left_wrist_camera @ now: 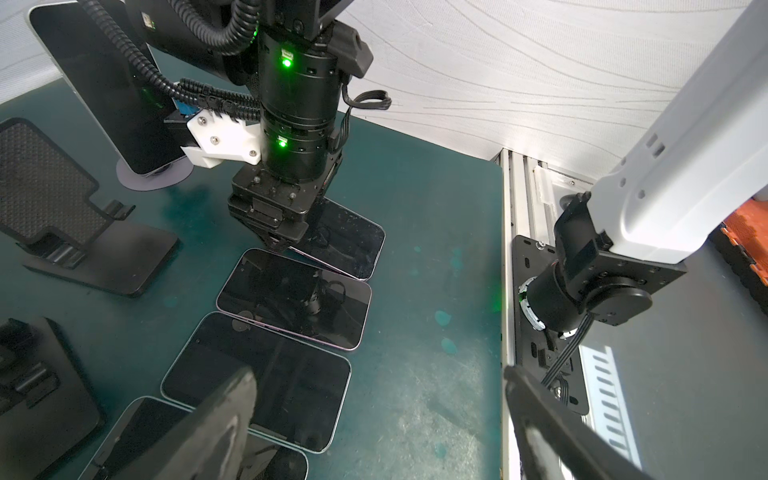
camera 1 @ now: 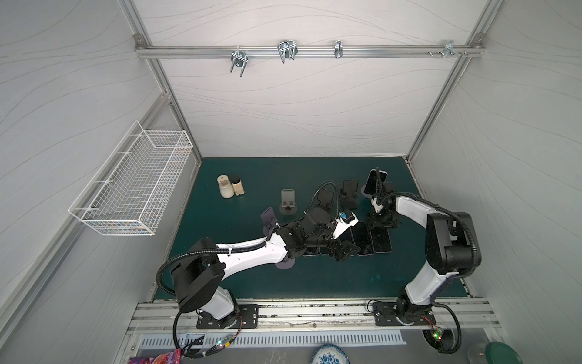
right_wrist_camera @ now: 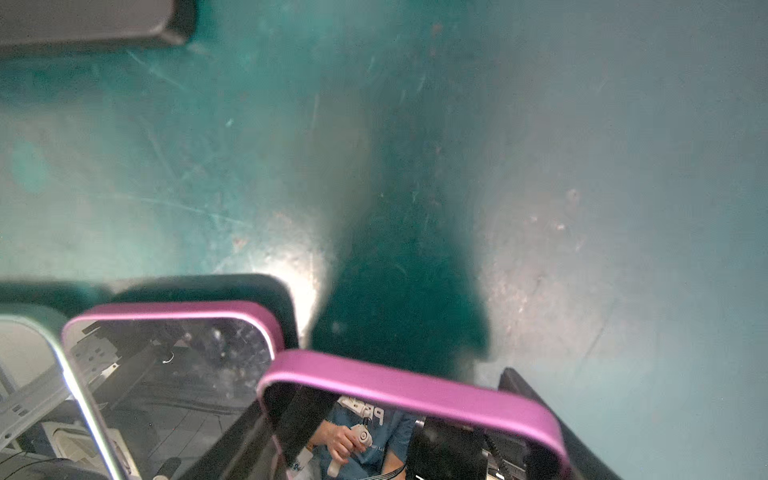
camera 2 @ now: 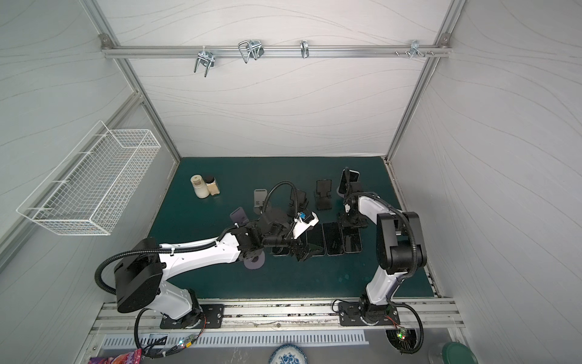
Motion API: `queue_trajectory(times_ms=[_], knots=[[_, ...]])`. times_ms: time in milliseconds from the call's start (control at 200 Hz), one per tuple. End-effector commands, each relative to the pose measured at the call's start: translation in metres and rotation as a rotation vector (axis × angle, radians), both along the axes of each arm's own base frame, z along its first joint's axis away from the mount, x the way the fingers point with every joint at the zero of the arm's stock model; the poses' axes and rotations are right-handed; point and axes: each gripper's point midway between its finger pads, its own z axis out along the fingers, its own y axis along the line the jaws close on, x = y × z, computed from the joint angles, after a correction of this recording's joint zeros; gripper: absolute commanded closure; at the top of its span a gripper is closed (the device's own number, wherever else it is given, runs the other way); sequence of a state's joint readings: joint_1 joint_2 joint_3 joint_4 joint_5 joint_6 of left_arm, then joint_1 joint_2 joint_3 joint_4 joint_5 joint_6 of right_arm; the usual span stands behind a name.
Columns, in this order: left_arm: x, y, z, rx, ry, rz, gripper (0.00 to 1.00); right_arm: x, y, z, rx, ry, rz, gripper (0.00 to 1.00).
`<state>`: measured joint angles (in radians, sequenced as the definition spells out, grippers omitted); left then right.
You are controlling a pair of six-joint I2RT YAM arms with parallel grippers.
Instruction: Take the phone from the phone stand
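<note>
A dark phone (camera 1: 373, 182) (camera 2: 346, 180) still leans upright on a round-based phone stand (camera 1: 364, 191) at the back right; the left wrist view shows this phone (left_wrist_camera: 104, 83) too. Several phones lie flat in a row on the green mat. My right gripper (camera 1: 381, 222) (right_wrist_camera: 399, 415) is shut on the far end of the rightmost, purple-rimmed phone (camera 1: 381, 241) (right_wrist_camera: 415, 388), low at the mat. My left gripper (camera 1: 341, 250) (left_wrist_camera: 382, 419) hangs open over the near left end of the row, holding nothing.
Empty black stands (camera 1: 287, 201) (camera 1: 349, 192) and a purple one (camera 1: 269, 219) stand behind the row. Two small bottles (camera 1: 225, 186) are at the back left. A white wire basket (camera 1: 135, 186) hangs on the left wall. The left arm lies across the mat's middle.
</note>
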<state>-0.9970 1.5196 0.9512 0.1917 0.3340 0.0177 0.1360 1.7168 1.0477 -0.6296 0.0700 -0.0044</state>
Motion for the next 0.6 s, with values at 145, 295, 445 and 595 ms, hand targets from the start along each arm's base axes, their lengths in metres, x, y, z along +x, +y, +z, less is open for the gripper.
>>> queue_trajectory(times_ms=[145,295,445,595], knots=[[0.0033,-0.0108,0.0226,-0.055,-0.026,-0.012,0.06,0.0091,0.0016,0.0048,0.009,-0.026,0.001,0.29],[0.0042,-0.0102,0.0234,-0.056,-0.031,-0.011,0.06,0.0078,0.0034,0.0048,0.012,-0.017,0.007,0.26],[0.0028,-0.0104,0.0255,-0.061,-0.028,-0.014,0.06,0.0071,0.0025,0.0061,0.005,-0.021,0.008,0.22],[0.0027,-0.0104,0.0258,-0.060,-0.031,-0.015,0.06,0.0065,0.0023,0.0069,0.004,-0.024,0.007,0.21]])
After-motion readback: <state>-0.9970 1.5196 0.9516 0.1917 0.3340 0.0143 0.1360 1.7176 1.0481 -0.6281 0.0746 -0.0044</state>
